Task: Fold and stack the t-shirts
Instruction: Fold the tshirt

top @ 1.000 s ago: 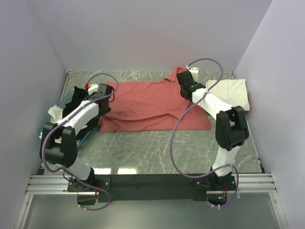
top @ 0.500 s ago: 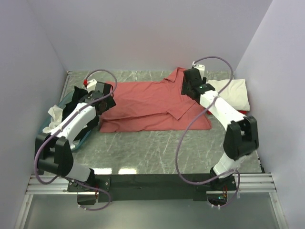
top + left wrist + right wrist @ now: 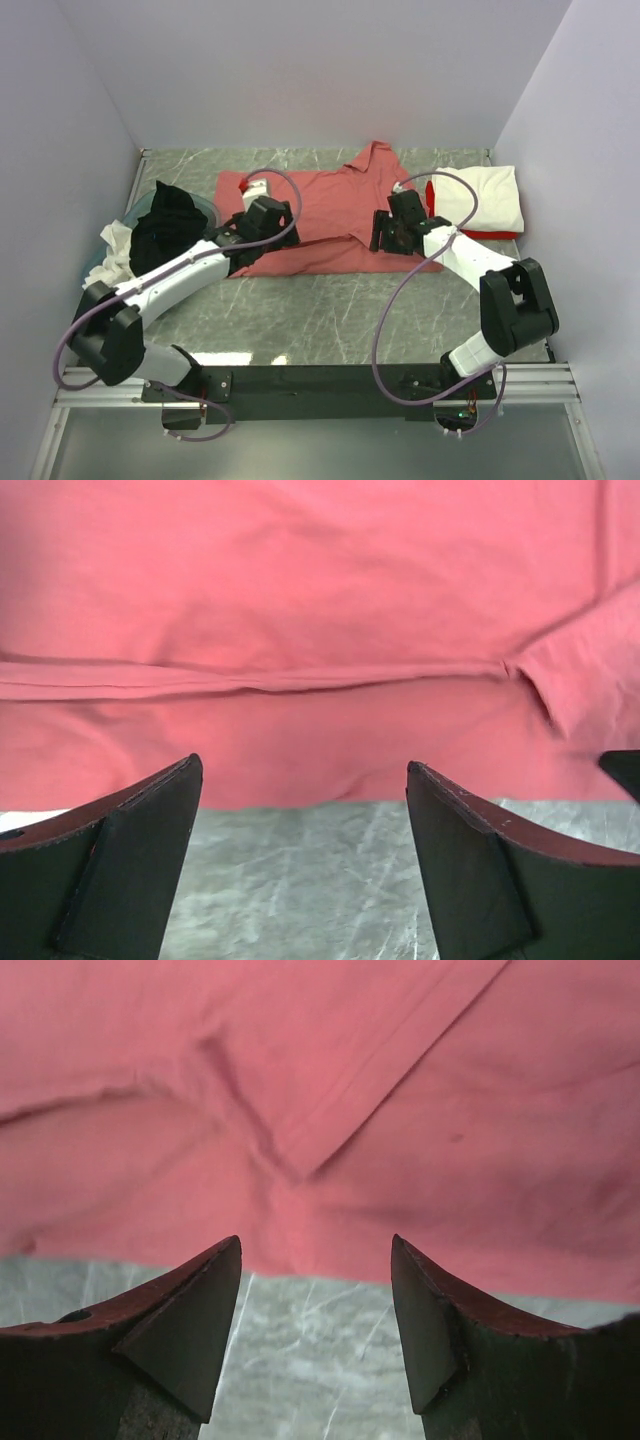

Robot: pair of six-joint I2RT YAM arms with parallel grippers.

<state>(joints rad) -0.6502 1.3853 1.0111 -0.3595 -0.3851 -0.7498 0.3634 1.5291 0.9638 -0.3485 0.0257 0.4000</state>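
The large salmon-pink collared t-shirt (image 3: pixel 330 205) lies spread across the middle of the table, with a fold line running along it (image 3: pixel 300 670). My left gripper (image 3: pixel 280 232) is open over its near left part, and the hem (image 3: pixel 300 780) lies just past the fingertips. My right gripper (image 3: pixel 385 235) is open too, by the near right part, where a sleeve edge (image 3: pixel 300 1150) shows ahead. Nothing sits between either pair of fingers. A folded cream-white t-shirt (image 3: pixel 485 195) rests on a red one (image 3: pixel 432 195) at the right. A black t-shirt (image 3: pixel 165 225) and a white one (image 3: pixel 112 245) lie at the left.
A teal basin (image 3: pixel 100 270) at the left edge holds the black and white cloth. Grey marble table (image 3: pixel 330 310) shows in front of the shirt. White walls close in the left, back and right sides.
Both grippers have opened and let go of the salmon shirt. The left arm swung right, off the basin, to the shirt's near side. The right arm pulled back from the collar towards the near hem.
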